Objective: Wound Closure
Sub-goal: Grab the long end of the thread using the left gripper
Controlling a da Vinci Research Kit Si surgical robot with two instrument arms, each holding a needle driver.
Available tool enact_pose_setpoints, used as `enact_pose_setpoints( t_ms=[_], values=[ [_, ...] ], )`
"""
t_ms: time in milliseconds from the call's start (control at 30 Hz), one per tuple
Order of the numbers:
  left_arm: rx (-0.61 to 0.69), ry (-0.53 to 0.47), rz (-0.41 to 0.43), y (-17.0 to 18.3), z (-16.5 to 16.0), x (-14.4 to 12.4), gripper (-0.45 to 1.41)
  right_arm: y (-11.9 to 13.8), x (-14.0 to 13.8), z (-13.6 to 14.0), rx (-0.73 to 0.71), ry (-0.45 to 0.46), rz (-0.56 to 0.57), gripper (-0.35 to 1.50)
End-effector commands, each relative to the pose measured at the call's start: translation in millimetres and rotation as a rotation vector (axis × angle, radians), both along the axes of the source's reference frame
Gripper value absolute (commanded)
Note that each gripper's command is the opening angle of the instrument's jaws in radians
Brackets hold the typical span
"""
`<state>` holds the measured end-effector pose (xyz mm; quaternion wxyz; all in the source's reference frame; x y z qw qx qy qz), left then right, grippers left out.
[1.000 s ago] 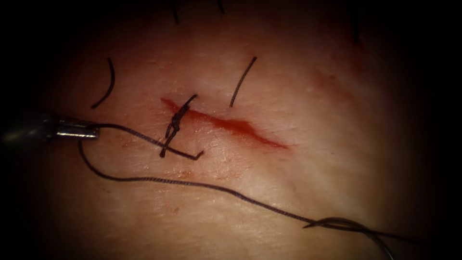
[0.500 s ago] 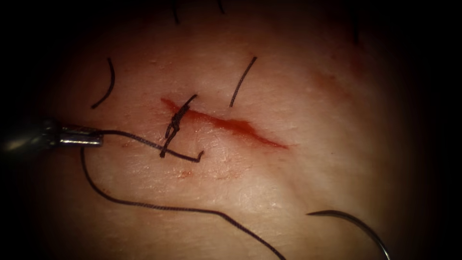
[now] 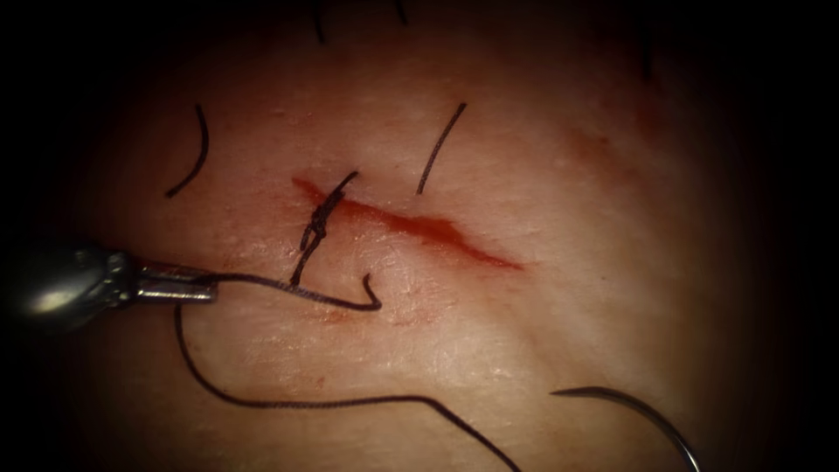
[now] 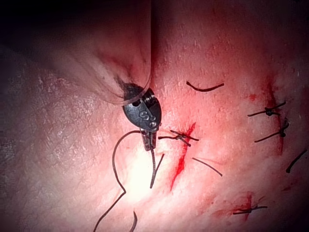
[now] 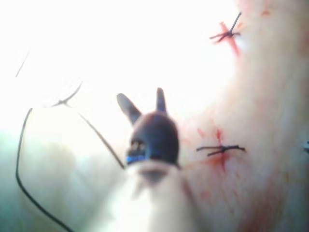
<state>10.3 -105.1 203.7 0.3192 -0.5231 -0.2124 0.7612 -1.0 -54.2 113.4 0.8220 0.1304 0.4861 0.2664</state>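
Note:
My left tool [image 3: 188, 286] comes in from the left, left of the cut [image 3: 411, 225], its jaws shut on the dark thread [image 3: 288, 293] just below the tied knot [image 3: 319, 223]. A short tail curls up at the thread's end, and a long loop [image 3: 288, 404] sags toward the lower edge. The curved needle [image 3: 620, 400] lies free on the tissue at the lower right, tip pointing left, held by neither tool and not in the tissue. The left wrist view has the same jaws [image 4: 150, 142] on the thread [image 4: 115, 159]. My right tool [image 5: 141, 95] stands open with nothing in it.
Two cut ends of thread [image 3: 192, 153] [image 3: 441, 149] lie on the tissue above the cut. Red fluid lines the cut. Older tied stitches [image 4: 268, 112] [image 5: 219, 150] sit on neighbouring cuts in the wrist views.
My left tool has moved right and down with the thread in its jaws, bending the tail. The long run of thread dropped slack toward the lower edge. The needle has hardly moved.

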Motion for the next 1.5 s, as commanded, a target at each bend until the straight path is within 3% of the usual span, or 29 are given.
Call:
enact_pose_setpoints(
  t_ms=[33, 267, 367, 400, 433, 467, 533, 600, 833, 1000, 1200, 1500],
  values=[
    [-0.003, 0.001, 0.000, -1.0, 0.2, -0.6, -0.45, 1.6, 4.3, 1.2, -0.020, 0.033, 0.007, 1.40],
    [-0.031, 0.007, 0.008, -2.6, -1.4, -0.7, -0.45, 4.1, 14.0, 4.7, -0.085, 0.080, 0.078, 1.33],
    [-0.036, 0.019, -0.003, -3.2, -1.7, -1.0, -0.45, 4.1, 21.8, 7.2, -0.106, 0.101, 0.085, 1.31],
    [-0.039, 0.044, -0.027, -3.5, -1.6, -1.2, 0.36, 3.8, 24.7, 7.8, -0.116, 0.126, 0.071, 1.31],
    [-0.030, 0.056, -0.039, -3.5, -1.6, -1.2, 0.66, 3.7, 25.9, 8.0, -0.117, 0.136, 0.063, 1.31],
    [-0.030, 0.056, -0.039, -3.5, -1.6, -1.2, 0.66, 3.7, 25.9, 8.0, -0.117, 0.136, 0.063, 1.31],
    [0.004, 0.079, -0.067, -3.7, -1.7, -1.2, 1.01, 3.5, 27.9, 8.4, -0.130, 0.154, 0.045, 1.30],
    [0.051, 0.112, -0.083, -4.3, -1.9, -1.1, 1.18, 3.1, 30.3, 8.8, -0.147, 0.179, 0.025, 1.30],
    [0.063, 0.173, -0.100, -5.2, -2.5, -1.2, 1.33, 1.7, 32.3, 9.4, -0.159, 0.187, -0.004, 1.28],
    [0.097, 0.178, -0.122, -6.4, -3.9, -1.3, 1.33, 1.2, 32.5, 9.8, -0.161, 0.176, -0.015, 1.28],
    [0.134, 0.140, -0.180, -8.3, -4.7, -1.3, 1.28, 0.6, 32.6, 9.9, -0.171, 0.172, -0.019, 1.28],
    [0.167, 0.071, -0.268, -9.3, -2.8, -0.6, 1.16, 0.0, 33.6, 9.9, -0.178, 0.166, -0.026, 1.26]
  ],
)
